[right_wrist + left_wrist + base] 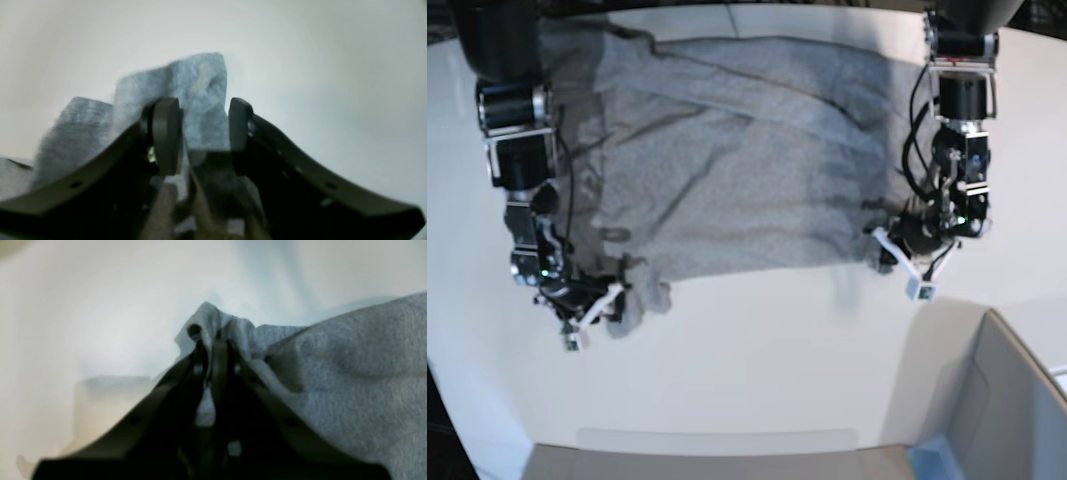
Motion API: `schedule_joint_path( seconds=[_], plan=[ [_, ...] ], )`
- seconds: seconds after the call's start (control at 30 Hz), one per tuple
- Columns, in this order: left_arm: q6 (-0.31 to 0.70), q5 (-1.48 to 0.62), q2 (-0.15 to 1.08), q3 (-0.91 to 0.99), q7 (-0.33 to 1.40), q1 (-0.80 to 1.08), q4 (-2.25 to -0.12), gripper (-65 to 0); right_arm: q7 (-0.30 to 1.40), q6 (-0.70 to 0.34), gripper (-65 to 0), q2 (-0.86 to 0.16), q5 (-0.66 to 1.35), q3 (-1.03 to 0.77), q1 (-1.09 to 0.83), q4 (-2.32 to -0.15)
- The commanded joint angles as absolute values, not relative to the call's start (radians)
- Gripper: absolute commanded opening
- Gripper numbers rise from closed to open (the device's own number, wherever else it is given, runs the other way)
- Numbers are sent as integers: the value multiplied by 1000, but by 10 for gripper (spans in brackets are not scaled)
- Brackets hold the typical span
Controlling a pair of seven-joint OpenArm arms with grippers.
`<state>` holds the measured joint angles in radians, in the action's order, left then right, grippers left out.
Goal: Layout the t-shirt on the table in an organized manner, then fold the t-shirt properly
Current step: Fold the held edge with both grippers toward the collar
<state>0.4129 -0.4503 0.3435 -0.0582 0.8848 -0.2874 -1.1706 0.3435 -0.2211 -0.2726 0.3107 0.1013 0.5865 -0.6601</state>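
My left gripper (213, 346) is clamped tight on a bunched corner of the t-shirt (747, 170), while my right gripper (203, 133) stands about half open with a flap of the grey cloth sitting between its fingers (165, 133), not pinched as far as I can tell. The shirt lies spread across the far part of the table (757, 350), wrinkled, its near edge strung between my two grippers. My worry is the right side: if I pull now, that corner could slip free and the shirt would skew toward the left arm, bunching further. Loose cloth could also snag on a finger and drag as I move off. The grey bin (1002, 400) near the table's edge looks well clear of the shirt.
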Motion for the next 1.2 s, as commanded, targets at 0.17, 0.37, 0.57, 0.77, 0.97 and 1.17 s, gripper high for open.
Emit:
schedule_joint_path(
  seconds=[0.17,0.37,0.57,0.77,0.97,1.17],
  plan=[
    [415,-438,343,-67,941,-285,-1168,-650,318,-220,-399,-292,315,88,608,-650],
    [415,-440,343,-67,941,-285,-1168,-650,318,-222,-408,-297,314,96,604,-598],
    [415,-440,343,-67,941,-285,-1168,-650,332,-222,-626,-295,311,96,601,-588],
    [415,-440,343,-58,934,-294,-1168,-650,371,-222,-650,-328,312,94,604,-664],
    [415,-440,343,-56,929,-381,-1168,-650,371,-222,-650,-348,312,93,618,-754],
    [415,-440,343,12,940,-403,-1216,-650,367,-222,-650,-352,315,87,628,-760]
  ],
)
